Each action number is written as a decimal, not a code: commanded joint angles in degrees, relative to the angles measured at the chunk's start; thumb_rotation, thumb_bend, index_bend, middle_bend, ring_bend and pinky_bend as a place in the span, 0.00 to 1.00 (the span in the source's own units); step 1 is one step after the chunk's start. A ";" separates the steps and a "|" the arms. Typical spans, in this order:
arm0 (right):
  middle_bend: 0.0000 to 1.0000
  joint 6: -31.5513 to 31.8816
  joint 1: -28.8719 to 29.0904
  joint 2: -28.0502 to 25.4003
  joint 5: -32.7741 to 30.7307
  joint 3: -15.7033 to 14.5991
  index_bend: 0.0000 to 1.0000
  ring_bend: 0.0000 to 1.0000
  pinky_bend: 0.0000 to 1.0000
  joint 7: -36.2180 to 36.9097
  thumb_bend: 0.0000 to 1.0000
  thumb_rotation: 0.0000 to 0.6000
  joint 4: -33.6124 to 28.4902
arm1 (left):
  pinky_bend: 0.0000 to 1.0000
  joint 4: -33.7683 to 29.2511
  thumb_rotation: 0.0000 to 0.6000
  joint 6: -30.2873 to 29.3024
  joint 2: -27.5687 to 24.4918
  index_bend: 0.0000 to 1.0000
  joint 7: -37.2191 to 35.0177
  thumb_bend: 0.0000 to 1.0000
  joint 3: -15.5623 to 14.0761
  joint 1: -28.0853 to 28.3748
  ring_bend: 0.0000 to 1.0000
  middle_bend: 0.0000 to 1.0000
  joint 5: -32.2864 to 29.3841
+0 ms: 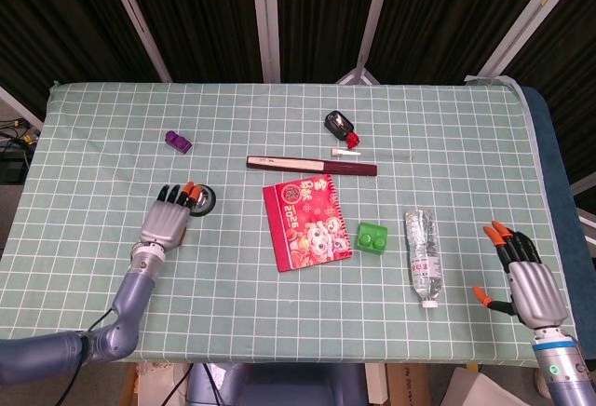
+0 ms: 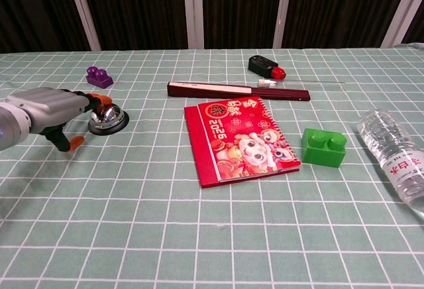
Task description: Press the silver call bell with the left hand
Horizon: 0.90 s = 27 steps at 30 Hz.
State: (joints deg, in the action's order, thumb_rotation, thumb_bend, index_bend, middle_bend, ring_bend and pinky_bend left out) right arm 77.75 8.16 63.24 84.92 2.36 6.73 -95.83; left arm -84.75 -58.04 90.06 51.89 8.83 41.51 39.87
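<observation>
Left hand (image 1: pixel 168 222) is out over the near-left part of the table (image 1: pixel 93 145), forearm running in from the front edge, palm down and fingers (image 1: pixel 189 190) stretched forward, a little apart. Their orange tips sit right at the silver call bell (image 1: pixel 202 201), overlapping its near-left edge in the head view. From the chest view the hand (image 2: pixel 52 110) lies low and level beside the bell (image 2: pixel 109 118), thumb hanging down toward the cloth; whether the tips actually touch the dome, I cannot tell. The bell stands at about 9 o'clock from the red notebook (image 1: pixel 306 221), well apart from it, with the purple block (image 1: pixel 178 140) at its 11 o'clock. Over at the far right, the right hand (image 1: pixel 526 280) rests near the front corner, fingers spread and holding nothing, at 4 o'clock from the water bottle (image 1: pixel 424 256).
</observation>
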 commanded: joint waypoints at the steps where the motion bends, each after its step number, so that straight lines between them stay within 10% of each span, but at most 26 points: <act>1: 0.00 0.08 -0.03 0.00 0.05 0.00 0.00 0.00 0.00 0.12 0.29 1.00 -0.02 | 0.00 -0.41 1.00 0.01 -0.60 0.00 -0.42 0.65 -0.26 0.10 0.00 0.00 -0.03; 16: 0.00 0.42 -0.10 0.10 0.37 0.01 0.00 0.00 0.00 0.20 0.29 1.00 0.09 | 0.00 -4.05 1.00 -5.36 -3.66 0.00 -4.67 0.63 2.13 0.89 0.00 0.00 4.15; 27: 0.00 0.67 -0.22 0.13 0.62 -0.08 0.00 0.00 0.00 -0.01 0.29 1.00 0.27 | 0.00 -17.80 1.00 -12.89 -14.59 0.00 -11.44 0.21 2.21 -4.19 0.00 0.00 13.05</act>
State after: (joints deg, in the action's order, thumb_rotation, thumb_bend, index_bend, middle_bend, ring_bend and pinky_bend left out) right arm 78.43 7.94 63.37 85.55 2.28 6.74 -95.57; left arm -98.74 -68.07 78.56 41.97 12.38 39.93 50.39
